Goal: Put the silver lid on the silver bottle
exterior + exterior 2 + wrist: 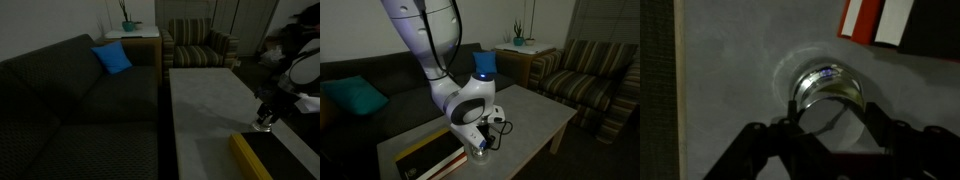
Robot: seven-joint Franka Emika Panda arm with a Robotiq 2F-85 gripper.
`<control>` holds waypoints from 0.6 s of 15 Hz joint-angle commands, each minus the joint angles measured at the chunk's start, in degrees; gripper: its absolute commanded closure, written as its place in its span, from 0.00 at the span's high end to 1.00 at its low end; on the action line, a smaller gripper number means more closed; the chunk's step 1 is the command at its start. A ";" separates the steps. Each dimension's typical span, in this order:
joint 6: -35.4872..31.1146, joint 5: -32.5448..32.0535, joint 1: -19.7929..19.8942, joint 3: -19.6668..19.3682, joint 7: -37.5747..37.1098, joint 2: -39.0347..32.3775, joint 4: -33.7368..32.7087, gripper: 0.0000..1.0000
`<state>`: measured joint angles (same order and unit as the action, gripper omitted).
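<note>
My gripper (830, 122) comes in from the bottom of the wrist view, shut on a round grey top, the silver lid (830, 128), with one finger on each side. Just beyond it the shiny wall of the silver bottle (826, 88) runs down to the grey table (730, 80). The lid seems to rest on the bottle's mouth, but the seam is too dark to make out. In both exterior views the gripper (263, 121) (480, 143) points straight down over the bottle (481, 152) near the table's edge.
A yellow and black stack of books lies on the table close to the bottle; its red and white end (880, 20) shows in the wrist view. A dark sofa (70, 100) with a blue cushion (112, 58) flanks the table, a striped armchair (198, 45) behind.
</note>
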<state>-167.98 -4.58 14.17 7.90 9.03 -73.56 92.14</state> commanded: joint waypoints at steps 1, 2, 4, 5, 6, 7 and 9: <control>1.01 1.14 0.99 0.93 1.83 0.37 0.84 0.43; 1.00 1.14 0.85 0.85 1.74 0.47 0.90 0.43; 1.06 1.12 0.71 0.83 1.67 0.66 1.04 0.43; 1.02 1.14 0.55 0.74 1.53 0.77 1.14 0.43; 1.04 1.13 0.35 0.61 1.39 0.90 1.24 0.43; 1.04 1.15 0.08 0.41 1.16 1.08 1.39 0.43; 0.99 1.19 -0.53 -0.12 0.62 1.51 1.77 0.43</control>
<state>-167.98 -4.57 14.02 8.00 9.03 -73.56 92.17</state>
